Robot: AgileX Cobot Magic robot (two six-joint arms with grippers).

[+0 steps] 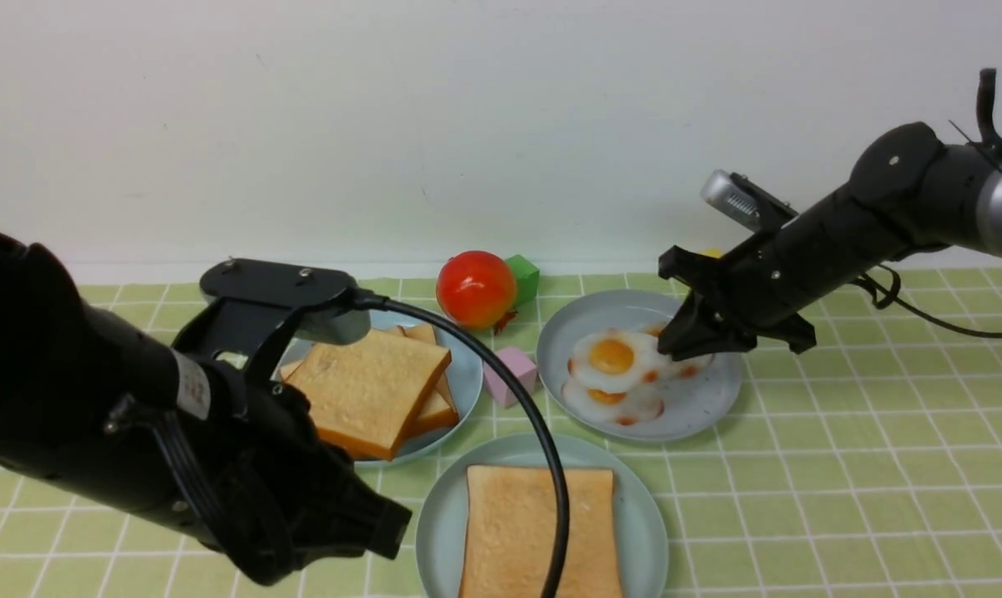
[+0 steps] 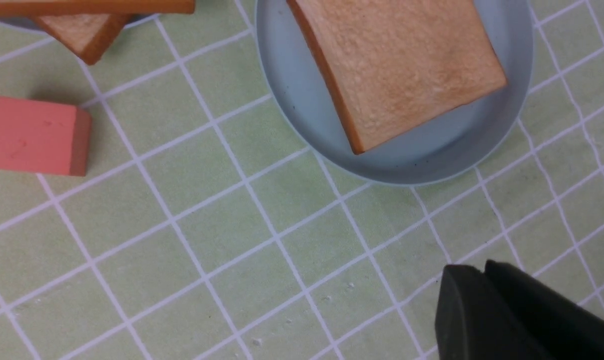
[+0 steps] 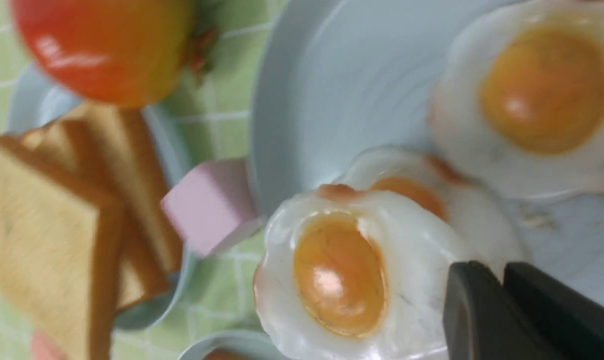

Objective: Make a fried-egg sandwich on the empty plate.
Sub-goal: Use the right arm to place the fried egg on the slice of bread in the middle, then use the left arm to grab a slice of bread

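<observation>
- One black left pincer (image 1: 393,531) up front, clenched on nothing, over the green checked tabletop (image 1: 849,498)
- Blue plate (image 1: 471,357) partly behind that arm, toast pile (image 1: 368,382) on it, top slice tilted
- Red fruit (image 1: 476,289) further back, green block (image 1: 524,278) just beside it
- Pink block (image 1: 510,375) between the blue and grey plates
- Mint plate (image 1: 646,531) nearest the camera, with a toast slice (image 1: 542,531) lying flat, so that's the sandwich bread so far
- Grey plate (image 1: 716,407) with two eggs on it, plus the fried egg (image 1: 613,357) tilted over one
- Right pincer (image 1: 667,347) has its tips clenched on that fried egg's edge
</observation>
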